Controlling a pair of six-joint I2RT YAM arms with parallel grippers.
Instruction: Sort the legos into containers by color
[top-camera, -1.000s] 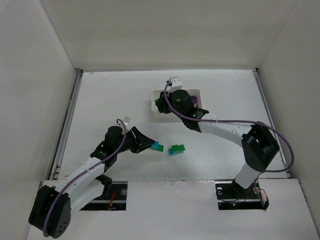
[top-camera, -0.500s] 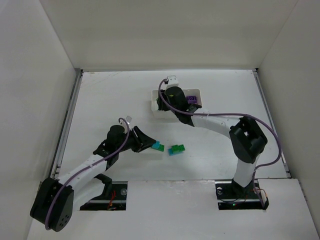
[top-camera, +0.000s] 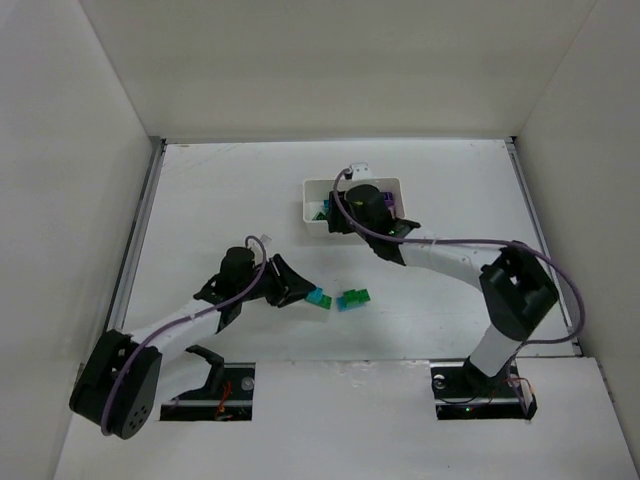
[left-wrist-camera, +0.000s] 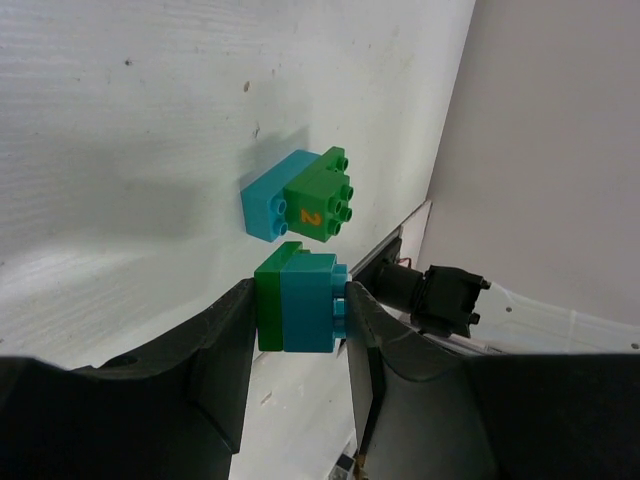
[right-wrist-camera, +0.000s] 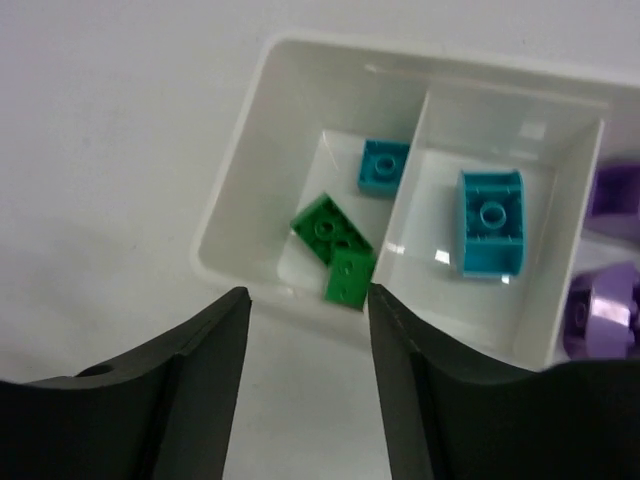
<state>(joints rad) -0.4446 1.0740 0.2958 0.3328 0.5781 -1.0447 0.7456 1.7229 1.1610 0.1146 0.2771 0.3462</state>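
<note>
**Tool grips a clump at left; the other hangs open over the tray**

At the left, the left tool (left-wrist-camera: 300, 312) is clenched on a green-and-teal clump (left-wrist-camera: 296, 300). Its two fingers press the clump's sides just above the white counter (top-camera: 220, 190). Just beside it to the right, apart from the fingers, a second clump (left-wrist-camera: 298, 195) lies on the counter: a teal brick joined to a green one marked with an orange 2.

Straight behind the second clump stands the white tray (right-wrist-camera: 262, 70). Its left compartment holds two green bricks (right-wrist-camera: 330, 232) and a small teal brick (right-wrist-camera: 383, 165). The middle one holds a larger teal brick (right-wrist-camera: 491, 222), and purple pieces (right-wrist-camera: 610, 190) sit in the right one. The right tool (right-wrist-camera: 307, 295) hangs over the tray's near left rim, released, with nothing between its fingers.
</note>
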